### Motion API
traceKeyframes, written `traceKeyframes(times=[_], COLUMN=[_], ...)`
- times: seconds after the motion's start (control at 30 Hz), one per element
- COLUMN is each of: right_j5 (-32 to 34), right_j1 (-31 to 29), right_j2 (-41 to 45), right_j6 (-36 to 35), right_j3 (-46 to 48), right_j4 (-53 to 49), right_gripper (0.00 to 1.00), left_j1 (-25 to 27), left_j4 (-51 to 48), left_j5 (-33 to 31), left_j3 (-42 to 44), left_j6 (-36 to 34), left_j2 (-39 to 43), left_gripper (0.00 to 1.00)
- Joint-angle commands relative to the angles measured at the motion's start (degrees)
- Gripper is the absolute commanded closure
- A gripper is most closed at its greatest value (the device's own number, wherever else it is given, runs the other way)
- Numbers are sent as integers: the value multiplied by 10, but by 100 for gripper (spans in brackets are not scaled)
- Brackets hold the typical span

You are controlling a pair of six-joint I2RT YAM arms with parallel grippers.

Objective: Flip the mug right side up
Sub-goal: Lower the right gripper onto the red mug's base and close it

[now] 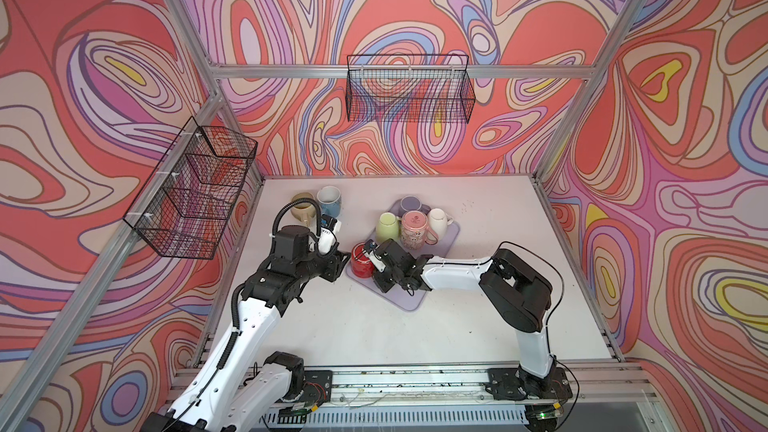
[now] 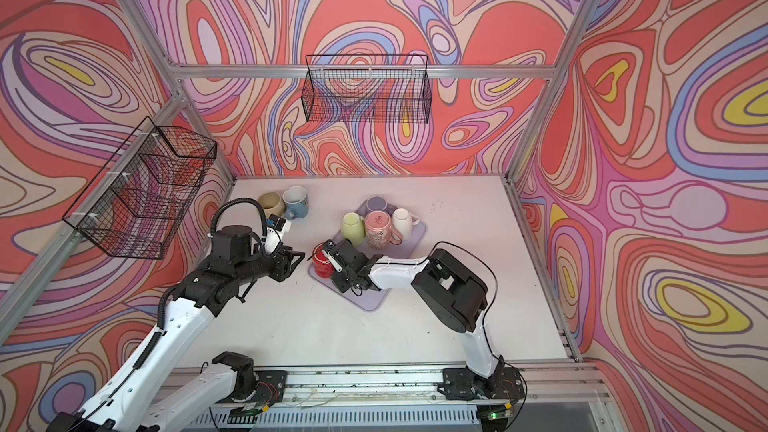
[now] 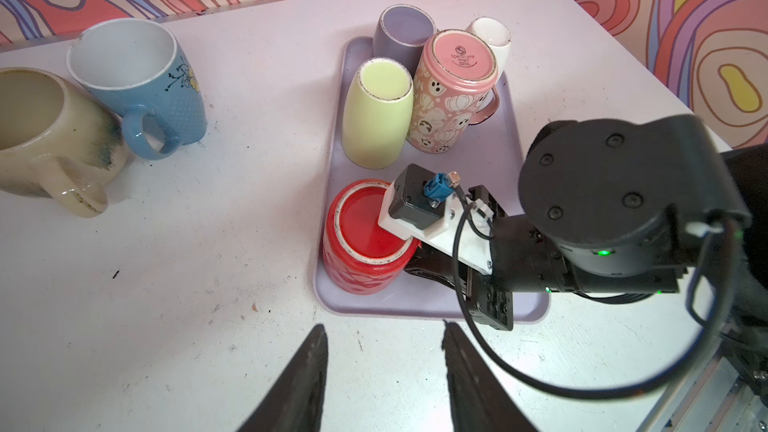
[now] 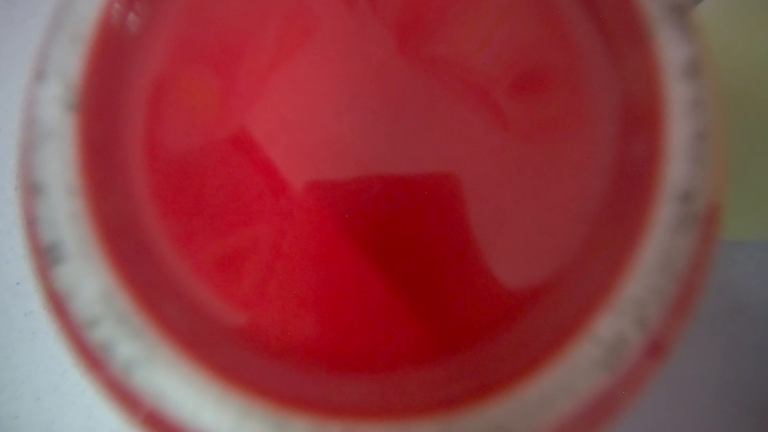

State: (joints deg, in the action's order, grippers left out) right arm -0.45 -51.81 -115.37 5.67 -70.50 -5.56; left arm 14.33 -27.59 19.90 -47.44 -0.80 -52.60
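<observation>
Swirl-walled counter (image 3: 166, 284): right gripper (image 3: 417, 265) gripping upside-down red mug (image 3: 357, 272); left gripper (image 3: 384, 330) jaws open. Slipping could knock neighbouring mugs (image 3: 378, 118).

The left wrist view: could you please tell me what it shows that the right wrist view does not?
Only the left wrist view shows the cream mug and blue mug upright on the table, the upside-down pink mug and the right arm. Only the right wrist view gives a blurred close-up of the red mug's base. Both show that upside-down mug and part of the green mug.
</observation>
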Motion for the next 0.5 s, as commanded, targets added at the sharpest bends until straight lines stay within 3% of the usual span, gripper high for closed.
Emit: traceKeyframes(times=[0.0, 0.47], right_j5=[2, -38], right_j1=[-1, 2], right_j2=[-2, 21], right_j6=[14, 18], right_j3=[-7, -5], right_j4=[4, 7], right_gripper=[90, 94], left_j1=[3, 2], left_j4=[0, 1], left_j5=[0, -3], left_j3=[3, 2], left_j6=[-2, 0], left_j2=[-1, -2], left_gripper=[52, 52])
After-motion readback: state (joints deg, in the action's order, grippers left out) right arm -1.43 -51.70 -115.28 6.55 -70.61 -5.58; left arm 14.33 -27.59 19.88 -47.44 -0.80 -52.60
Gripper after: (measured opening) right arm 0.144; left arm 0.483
